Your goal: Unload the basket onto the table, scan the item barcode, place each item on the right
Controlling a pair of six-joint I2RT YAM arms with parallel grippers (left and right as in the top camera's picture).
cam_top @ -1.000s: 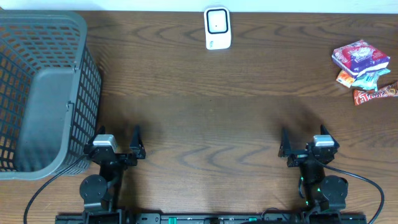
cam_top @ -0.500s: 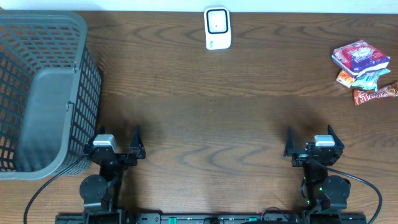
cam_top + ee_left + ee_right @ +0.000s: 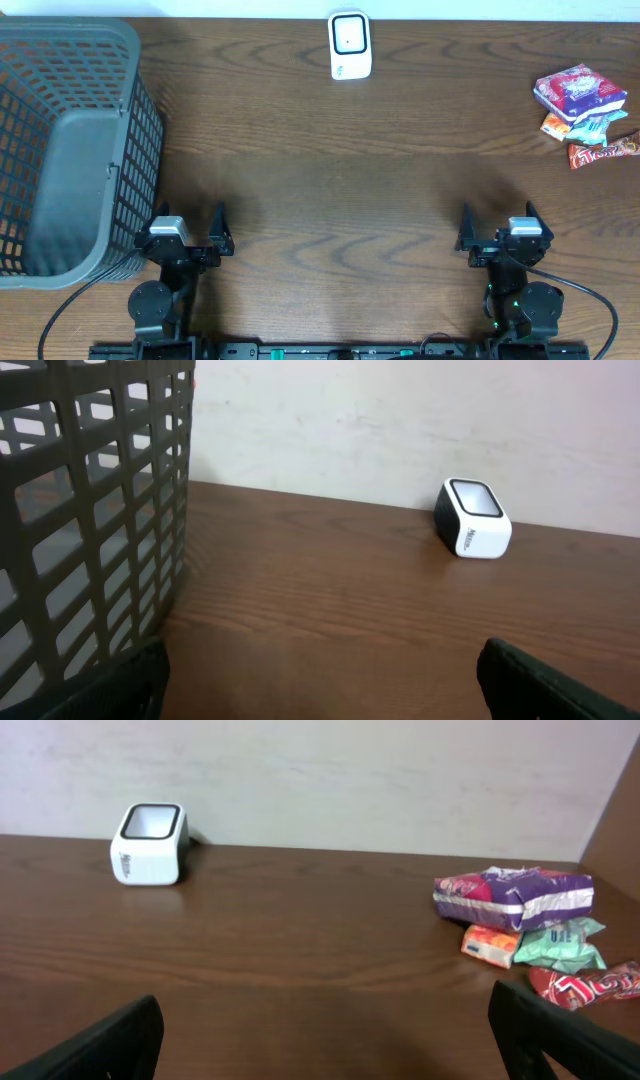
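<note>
The white barcode scanner (image 3: 350, 45) stands at the table's far edge, its window facing up; both wrist views show it (image 3: 472, 518) (image 3: 150, 844). The items lie in a pile at the far right: a purple packet (image 3: 579, 92) (image 3: 513, 897), an orange packet (image 3: 555, 125), a teal packet (image 3: 596, 128) and a red bar (image 3: 603, 153). My left gripper (image 3: 190, 212) (image 3: 322, 660) is open near the front edge, nothing between its fingers. My right gripper (image 3: 497, 212) (image 3: 325, 1010) is open too and empty, well short of the pile.
A tall grey mesh basket (image 3: 60, 140) fills the left side of the table, right beside my left gripper (image 3: 90, 510). A pale wall rises behind the table's far edge. Bare brown wood lies between the grippers and the scanner.
My right gripper has shifted slightly to the right. The left arm, scanner and items have not moved.
</note>
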